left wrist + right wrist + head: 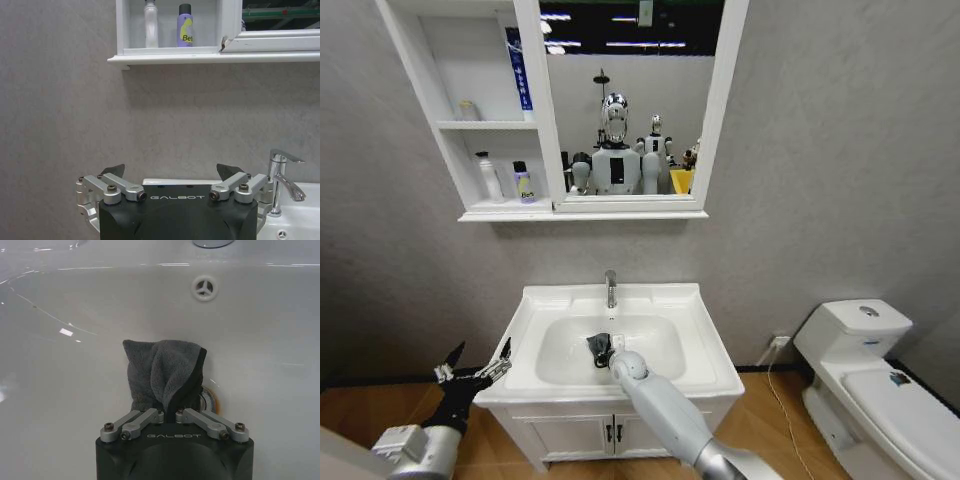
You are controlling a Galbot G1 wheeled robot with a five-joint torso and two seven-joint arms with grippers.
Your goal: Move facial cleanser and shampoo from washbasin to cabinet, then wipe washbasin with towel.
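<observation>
The left pincer [472, 368] hangs spread wide just off the washbasin's [700, 350] 9 o'clock edge, holding nothing; its arm is cut off by the frame's lower edge. Up at 11 o'clock, the cabinet [488, 125] carries two bottles on its lowest shelf: a white one [490, 177] and a purple one [523, 182], whose label is cut short in the left wrist view. A blue tube [517, 68] stands on the top shelf. In the oval bowl the right pincer [169, 414] is pinched on the towel [164, 374], one dark grey crumpled cloth pressed to the bottom and half hiding the drain [209, 397]. One chrome tap [611, 288] stands at the basin's 12 o'clock.
</observation>
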